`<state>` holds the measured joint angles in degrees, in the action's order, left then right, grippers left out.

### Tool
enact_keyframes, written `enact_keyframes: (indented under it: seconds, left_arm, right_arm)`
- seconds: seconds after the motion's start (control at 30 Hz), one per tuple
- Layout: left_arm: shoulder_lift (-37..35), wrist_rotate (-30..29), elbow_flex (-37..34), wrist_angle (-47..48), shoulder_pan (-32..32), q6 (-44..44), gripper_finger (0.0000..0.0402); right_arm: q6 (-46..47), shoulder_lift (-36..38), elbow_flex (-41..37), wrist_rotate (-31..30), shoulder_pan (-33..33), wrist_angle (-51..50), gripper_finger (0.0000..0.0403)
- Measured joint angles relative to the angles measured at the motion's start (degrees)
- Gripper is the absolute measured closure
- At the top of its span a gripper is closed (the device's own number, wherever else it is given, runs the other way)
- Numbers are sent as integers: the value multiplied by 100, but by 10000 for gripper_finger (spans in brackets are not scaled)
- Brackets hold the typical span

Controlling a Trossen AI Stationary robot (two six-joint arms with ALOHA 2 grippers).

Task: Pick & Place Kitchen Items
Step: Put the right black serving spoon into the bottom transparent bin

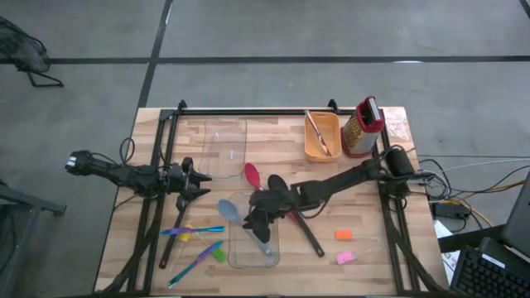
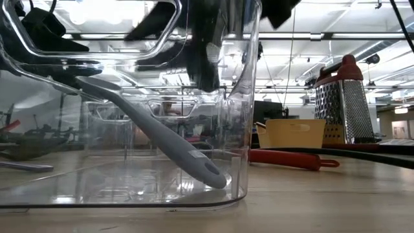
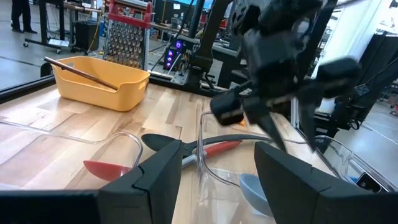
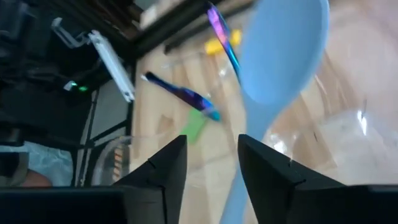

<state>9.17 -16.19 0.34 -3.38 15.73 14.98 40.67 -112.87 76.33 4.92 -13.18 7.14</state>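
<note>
The right gripper (image 1: 260, 225) hung over the near clear bin (image 1: 269, 258), fingers apart around the handle of the light-blue spoon (image 1: 230, 210), though whether they touched it was unclear. The spoon leaned in that bin, handle end on the floor, bowl over the left rim. The left gripper (image 1: 201, 184) waited at the table's left, fingers spread and empty. Left to place, by my judgement: the red spoon (image 1: 251, 175), sticks (image 1: 195, 231) and chunks (image 1: 345, 235).
</note>
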Motion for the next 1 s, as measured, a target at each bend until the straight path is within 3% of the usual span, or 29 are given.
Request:
enact_keyframes:
  seconds: [0.17, 0.3, 0.67, 0.77, 1.0]
  left_arm:
    - [0, 0, 0, 0, 2, -1, 193]
    - [0, 0, 0, 0, 0, -2, 193]
    - [-2, 0, 0, 0, 2, -1, 193]
    - [-2, 0, 0, 0, 1, 0, 193]
    - [4, 0, 0, -1, 2, -1, 193]
  right_arm:
    - [-477, 504, -6, -20, -67, -384, 244]
    - [-680, 885, -19, -140, -185, -1461, 237]
    - [211, 1596, -138, -2186, -806, -4442, 225]
    - [522, 1552, -297, -2506, -927, -4664, 230]
    - [1078, 1388, -795, -2302, -827, -4599, 250]
